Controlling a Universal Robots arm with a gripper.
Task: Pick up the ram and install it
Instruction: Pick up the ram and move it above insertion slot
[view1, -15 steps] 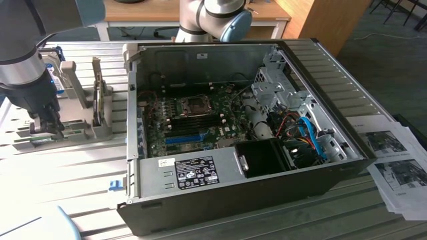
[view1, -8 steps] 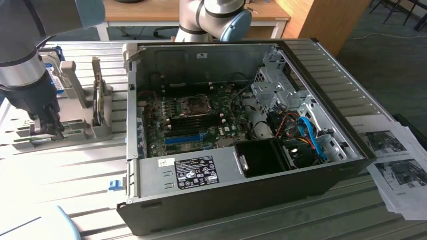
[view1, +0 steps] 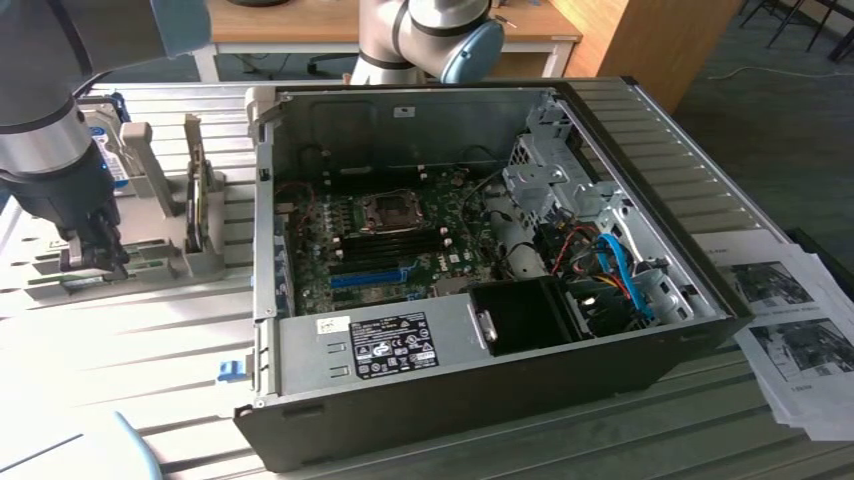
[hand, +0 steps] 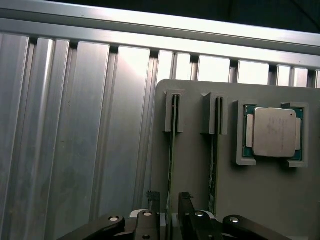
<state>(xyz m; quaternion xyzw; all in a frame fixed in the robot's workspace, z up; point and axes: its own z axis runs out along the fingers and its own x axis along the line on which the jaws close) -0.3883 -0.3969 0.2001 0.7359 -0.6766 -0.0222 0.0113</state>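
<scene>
So the whole thing turns on how the gripper (hand: 169, 202) lines up with the ram (hand: 171, 150). In the wrist view the ram stands on edge in a grey holder (hand: 192, 165), so you mostly just see its thin top edge. Its long axis runs straight away from the gripper, toward the notched post at the holder's far end.

The fingers (hand: 186, 200) sit one on each side of that edge, around the middle of the stick. The jaws are only a little open, with a sliver of gap on both sides, so I'd call it straddling and not gripping. Nothing is held yet.

A second stick (hand: 214, 150) stands parallel in the next slot, between the ram and the processor chip (hand: 272, 132) in its square pocket. The gripper is lined up on the stick farther from that chip.

Looks-wise, from this angle the ram is a skinny dark-green strip. I can't make out chips or a label.

In the exterior view the gripper (view1: 91, 250) is down at the holder (view1: 174, 262), on the slatted metal table (view1: 147, 350) at the exterior view's left. The open computer case (view1: 467, 400) with its motherboard (view1: 387, 240) is well apart, toward the exterior view's right.
</scene>
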